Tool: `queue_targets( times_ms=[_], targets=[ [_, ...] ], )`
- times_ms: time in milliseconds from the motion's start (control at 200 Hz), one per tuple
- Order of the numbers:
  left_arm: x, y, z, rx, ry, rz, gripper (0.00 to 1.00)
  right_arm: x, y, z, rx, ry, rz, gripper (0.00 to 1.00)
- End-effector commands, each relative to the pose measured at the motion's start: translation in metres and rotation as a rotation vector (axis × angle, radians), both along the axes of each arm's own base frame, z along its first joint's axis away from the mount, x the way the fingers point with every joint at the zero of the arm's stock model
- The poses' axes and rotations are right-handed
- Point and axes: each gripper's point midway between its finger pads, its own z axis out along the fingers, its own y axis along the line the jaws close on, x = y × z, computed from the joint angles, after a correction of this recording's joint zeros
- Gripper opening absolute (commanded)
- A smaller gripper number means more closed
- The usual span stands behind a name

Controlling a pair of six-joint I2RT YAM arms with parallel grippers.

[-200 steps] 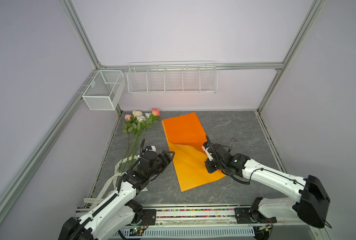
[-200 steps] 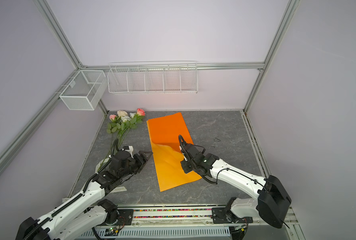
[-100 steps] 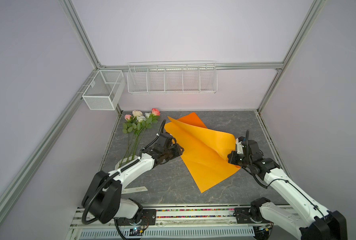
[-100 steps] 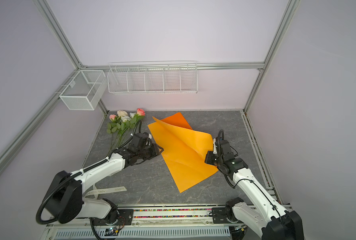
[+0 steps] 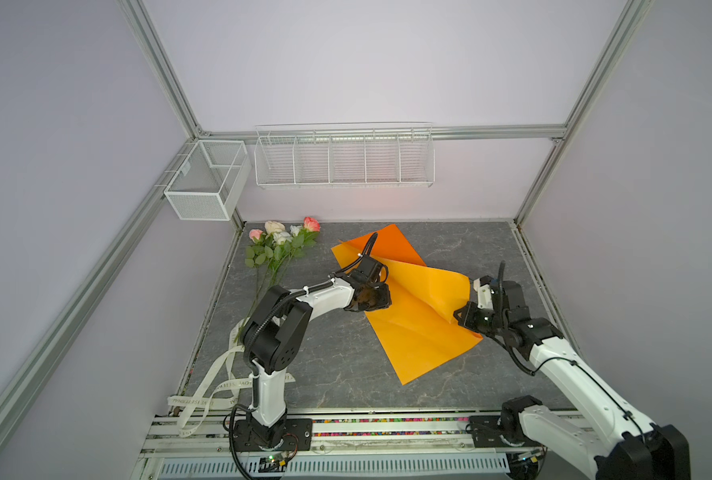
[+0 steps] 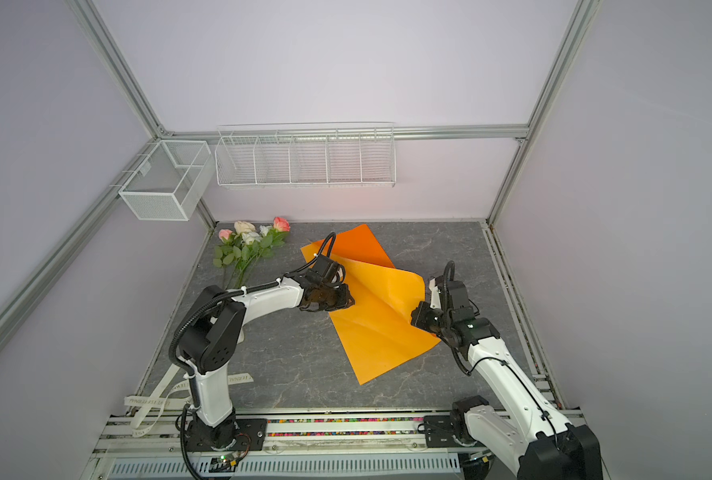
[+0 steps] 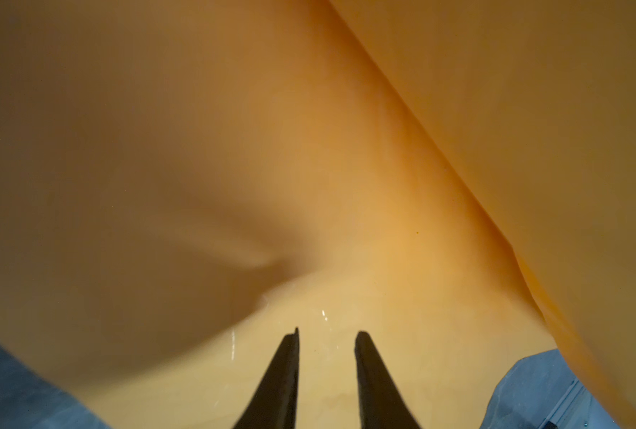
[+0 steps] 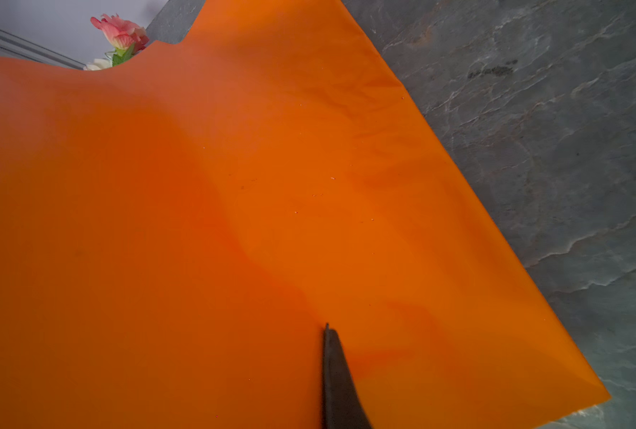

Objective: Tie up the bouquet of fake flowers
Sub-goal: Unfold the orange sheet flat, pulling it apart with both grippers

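In both top views the bouquet of fake flowers (image 5: pixel 281 245) (image 6: pixel 249 245) lies unwrapped at the back left corner of the grey table (image 5: pixel 470 249) (image 6: pixel 441 249), with its pink, cream and white blooms toward the back wall. The thin stems run toward the front along the left edge, well apart from both grippers. Right of it a sheet of orange paper (image 5: pixel 421 328) (image 6: pixel 381 332) is spread across the middle of the table, its right half raised into a fold. The left gripper (image 5: pixel 383 298) (image 6: pixel 346 301) sits at the sheet's left edge, and the right gripper (image 5: pixel 460 318) (image 6: pixel 416 320) sits at the lifted right edge. A cream ribbon (image 5: pixel 217 386) (image 6: pixel 155 403) with printed lettering trails off the front left of the table. In the left wrist view the left gripper (image 7: pixel 327 332) points at the pale underside of the orange paper (image 7: pixel 235 148). Its two dark fingers (image 7: pixel 285 371) stand a little apart, and paper shows through the gap — nothing is pinched there. In the right wrist view the right gripper (image 8: pixel 327 328) is clamped on the orange paper (image 8: pixel 235 204). One dark finger (image 8: pixel 337 379) lies on top of the sheet and the other is hidden beneath it. Past the paper's far edge one pink bloom of the bouquet of fake flowers (image 8: pixel 121 33) peeks out.
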Motion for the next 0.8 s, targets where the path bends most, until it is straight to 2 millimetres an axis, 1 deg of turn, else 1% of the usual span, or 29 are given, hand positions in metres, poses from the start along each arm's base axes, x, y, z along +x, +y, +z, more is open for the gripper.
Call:
queue_targets(
  times_ms=[0,85,165,210,225,320,435,530,625,690,795],
  targets=[
    [-0.002,0.003,-0.013,0.031,0.032,0.021,0.22,0.001,-0.001,0.001,0.024,0.0,-0.016,0.06],
    [-0.005,0.012,-0.023,0.059,0.045,0.056,0.19,0.003,-0.006,0.003,0.013,-0.002,-0.034,0.06],
    [-0.011,0.021,-0.033,0.083,0.06,0.08,0.16,0.006,-0.018,0.003,-0.022,0.0,-0.07,0.06],
    [-0.016,0.028,-0.039,0.104,0.07,0.088,0.14,0.006,-0.019,0.004,-0.031,-0.003,-0.065,0.06],
    [-0.018,0.03,-0.041,0.111,0.073,0.091,0.14,0.009,-0.029,0.004,-0.034,-0.001,-0.096,0.06],
    [-0.03,0.042,-0.053,0.133,0.094,0.104,0.12,0.013,-0.045,0.006,-0.049,-0.004,-0.134,0.06],
    [-0.044,0.053,-0.061,0.134,0.117,0.126,0.1,0.024,-0.073,0.008,-0.055,-0.016,-0.208,0.06],
    [-0.054,0.062,-0.064,0.125,0.128,0.157,0.08,0.036,-0.096,0.01,-0.063,-0.026,-0.265,0.06],
    [-0.065,0.072,-0.066,0.112,0.135,0.195,0.08,0.044,-0.12,0.005,-0.071,-0.003,-0.329,0.06],
    [-0.071,0.078,-0.067,0.098,0.142,0.218,0.08,0.048,-0.136,-0.004,-0.083,0.024,-0.372,0.06],
    [-0.082,0.085,-0.071,0.091,0.16,0.241,0.08,0.052,-0.154,-0.02,-0.092,0.056,-0.412,0.06]
  ],
)
